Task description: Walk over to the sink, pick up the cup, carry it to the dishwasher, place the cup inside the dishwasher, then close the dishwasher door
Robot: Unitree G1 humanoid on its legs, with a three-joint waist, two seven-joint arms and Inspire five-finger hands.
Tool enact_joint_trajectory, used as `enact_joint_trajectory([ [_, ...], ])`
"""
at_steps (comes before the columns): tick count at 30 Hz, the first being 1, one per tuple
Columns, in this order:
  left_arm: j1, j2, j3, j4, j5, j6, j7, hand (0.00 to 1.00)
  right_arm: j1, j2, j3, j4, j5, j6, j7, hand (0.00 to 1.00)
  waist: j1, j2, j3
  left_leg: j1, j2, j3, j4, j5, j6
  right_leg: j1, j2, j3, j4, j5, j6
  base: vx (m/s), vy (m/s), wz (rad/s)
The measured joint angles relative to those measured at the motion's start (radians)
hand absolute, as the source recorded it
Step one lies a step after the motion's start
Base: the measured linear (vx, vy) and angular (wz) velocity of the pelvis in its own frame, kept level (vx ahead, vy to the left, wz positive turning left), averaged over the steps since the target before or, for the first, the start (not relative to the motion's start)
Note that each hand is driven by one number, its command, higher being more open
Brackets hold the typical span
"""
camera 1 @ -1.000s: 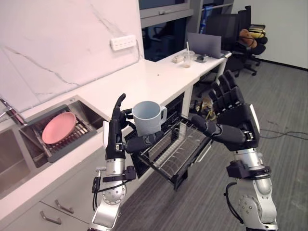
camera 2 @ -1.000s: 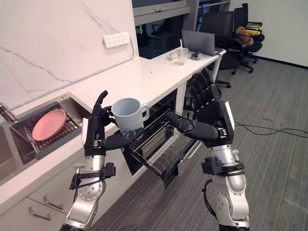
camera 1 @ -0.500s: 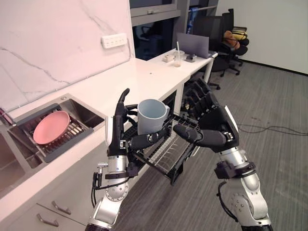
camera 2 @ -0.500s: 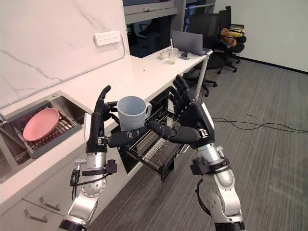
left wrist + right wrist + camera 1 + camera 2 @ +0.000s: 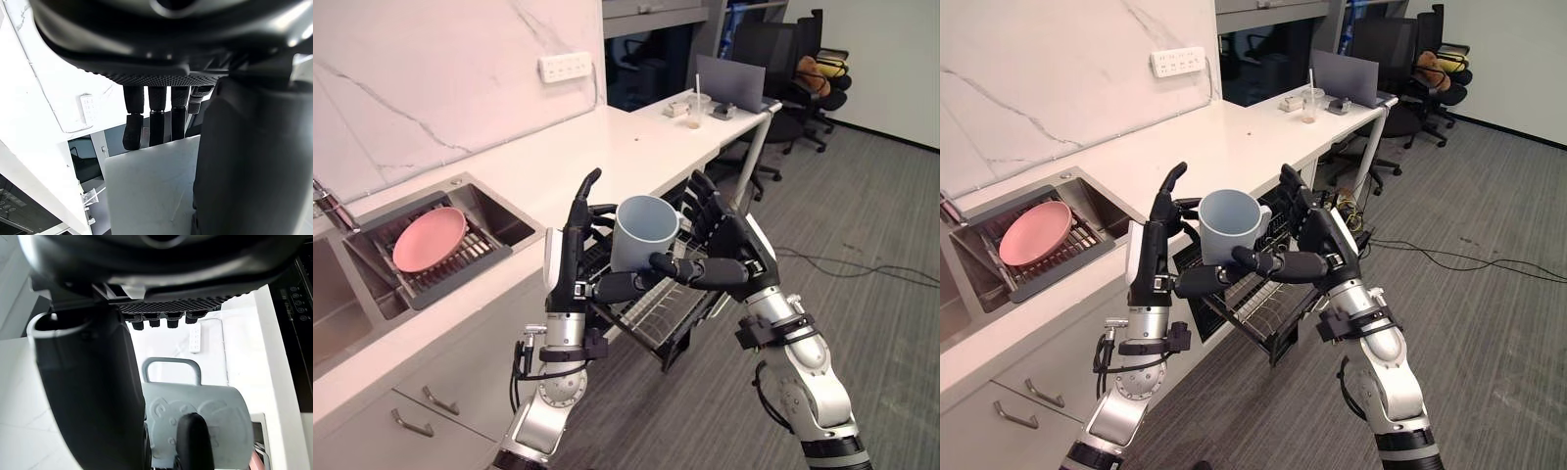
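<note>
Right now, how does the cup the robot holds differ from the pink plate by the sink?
The cup is pale blue-grey; the plate is pink. The cup is tall and deep with a handle; the plate is wide and shallow. The cup is up in the air between the left hand and right hand; the plate lies on a dark rack in the sink. Both are single-coloured dishes.

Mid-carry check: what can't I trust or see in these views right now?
Dishwasher rack: eye views, middle hidden behind the cup, left robot hand and right robot hand.
Cup base: eye views, covered by both thumbs.
Cup in left wrist view: cut off by the edge, partly behind the thumb.
Desk items: too small to identify.
</note>
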State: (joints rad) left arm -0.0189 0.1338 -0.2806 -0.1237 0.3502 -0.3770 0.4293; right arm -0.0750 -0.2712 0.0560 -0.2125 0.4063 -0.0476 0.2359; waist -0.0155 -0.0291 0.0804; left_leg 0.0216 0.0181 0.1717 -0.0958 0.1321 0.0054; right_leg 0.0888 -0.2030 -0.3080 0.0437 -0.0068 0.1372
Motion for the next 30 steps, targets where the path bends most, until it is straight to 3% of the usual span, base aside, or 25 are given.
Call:
enact_joint_trajectory([
  [11, 0.000, 0.002, -0.022, -0.003, -0.065, 0.000, -0.058, 0.00, -0.067, -0.001, 0.051, 0.062, 0.009, 0.026, 0.015, 1.00, 0.013, -0.001, -0.018, -0.022, 0.004, -0.027, 0.000, 0.023, -0.002, -0.003, 0.006, -0.029, -0.017, 0.008, -0.017, -0.04, 0.005, 0.08],
  [12, 0.001, 0.002, -0.022, -0.003, -0.080, 0.000, -0.065, 0.00, -0.077, -0.002, 0.061, 0.077, 0.027, 0.026, 0.018, 0.00, 0.018, 0.000, -0.028, -0.029, 0.004, -0.029, 0.000, 0.028, 0.000, -0.003, 0.009, -0.032, -0.027, 0.017, -0.015, 0.00, 0.000, 0.00],
  [25, 0.009, 0.009, -0.029, -0.004, -0.127, 0.001, -0.080, 0.00, -0.132, 0.000, 0.086, 0.135, 0.020, 0.031, 0.009, 0.00, 0.025, 0.001, -0.038, -0.037, 0.004, -0.049, 0.000, 0.033, -0.003, 0.000, 0.010, -0.052, -0.027, 0.019, -0.020, -0.02, 0.004, 0.04],
  [26, 0.016, 0.008, -0.034, -0.008, -0.136, 0.001, -0.079, 1.00, -0.134, 0.000, 0.087, 0.138, 0.010, 0.028, 0.008, 0.00, 0.027, 0.001, -0.038, -0.038, 0.004, -0.050, 0.000, 0.034, -0.004, 0.000, 0.010, -0.053, -0.028, 0.020, -0.020, 0.00, 0.000, 0.00],
  [30, 0.042, 0.008, -0.047, -0.036, -0.134, 0.000, -0.050, 1.00, -0.135, 0.006, 0.101, 0.141, 0.003, -0.001, -0.005, 0.00, 0.028, 0.001, -0.043, -0.041, 0.004, -0.051, 0.000, 0.034, -0.004, -0.001, 0.011, -0.054, -0.030, 0.021, -0.021, 0.00, 0.000, 0.00],
])
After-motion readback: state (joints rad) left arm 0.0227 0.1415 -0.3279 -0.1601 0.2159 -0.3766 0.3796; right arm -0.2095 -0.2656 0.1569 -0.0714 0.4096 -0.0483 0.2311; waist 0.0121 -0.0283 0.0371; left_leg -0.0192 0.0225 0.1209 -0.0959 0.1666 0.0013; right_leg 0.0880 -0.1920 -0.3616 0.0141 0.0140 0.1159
